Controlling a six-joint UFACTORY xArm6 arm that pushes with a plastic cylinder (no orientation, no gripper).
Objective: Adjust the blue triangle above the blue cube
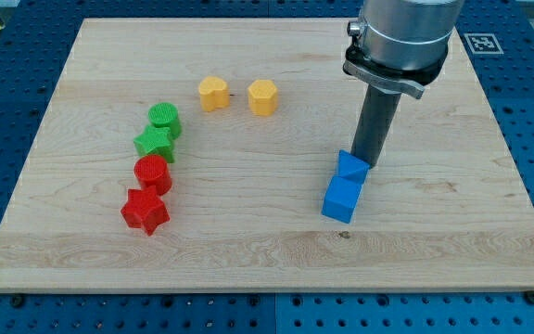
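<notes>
While the rod stands near upright over the board's right half, my tip (363, 163) sits right at the upper right edge of the blue triangle (350, 167); its very end is partly hidden behind that block, so contact looks likely but cannot be confirmed. No pincer on this arm: it ends in the plain dark rod, which grips nothing and has nothing to open or close. Blue triangle lies just toward the view's top of the blue cube (342, 198), the two touching, with the triangle offset slightly to the view's right of the cube's centre. Both sit on the wooden board (452, 241), right of its middle. Tip is thus on the triangle's far side from the cube, toward the view's top right. Other blocks are well apart from the tip, on the view's left. Two yellow blocks near the top centre: a yellow heart-like block (213, 94) and a yellow hexagonal block (262, 96), close beside each other but not touching. Further left, a curved column of four: green cylinder (165, 119) at its top, green star (155, 143) touching just below it, then red cylinder (153, 173), then red star (146, 211) at the bottom, each against its neighbour. Grey arm housing (404, 37) enters from the view's top right.
</notes>
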